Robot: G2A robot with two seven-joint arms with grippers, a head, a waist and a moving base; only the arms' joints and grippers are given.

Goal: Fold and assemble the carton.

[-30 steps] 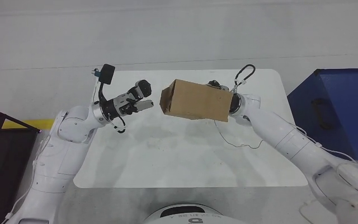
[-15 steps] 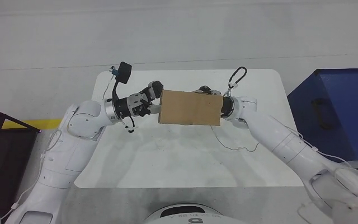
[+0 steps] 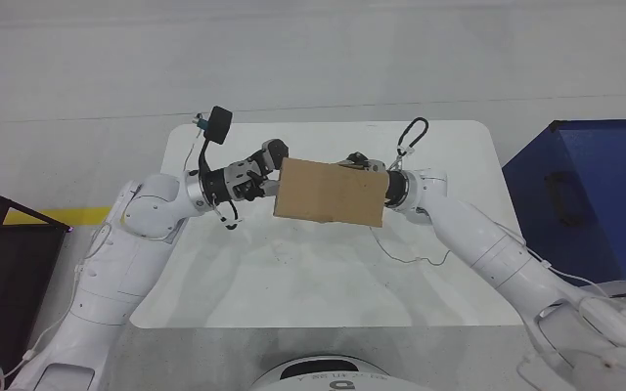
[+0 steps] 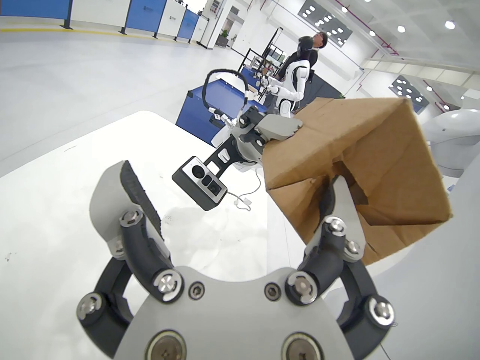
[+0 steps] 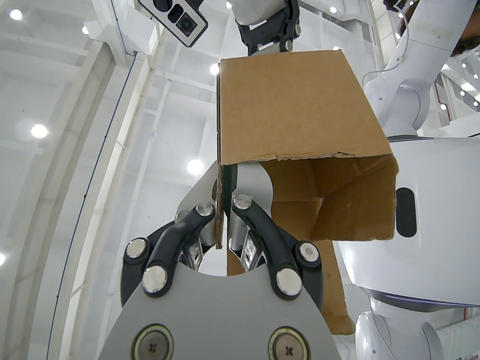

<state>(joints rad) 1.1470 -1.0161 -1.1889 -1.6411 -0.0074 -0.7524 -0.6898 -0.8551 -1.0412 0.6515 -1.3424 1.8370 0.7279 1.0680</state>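
A brown carton [image 3: 330,193] hangs above the white table [image 3: 293,283], held between the two arms. My right gripper [image 5: 223,204] is shut on the edge of one side wall at the carton's [image 5: 292,106] open end. At the opposite end, my left gripper [image 4: 232,185] is open. One of its fingers [image 4: 339,204] pokes in among the partly folded end flaps of the carton [image 4: 356,151], and the other finger [image 4: 138,192] stands free beside it. In the top view the left gripper [image 3: 266,164] touches the carton's left end.
A thin cable [image 3: 411,256] lies on the table under the right arm. A blue bin [image 3: 587,186] stands off the table's right side and a dark frame [image 3: 20,254] off its left. Bare tabletop lies below and in front of the carton.
The left gripper has moved right until it meets the carton's left end. The carton has shifted slightly left and turned so a broad face points up.
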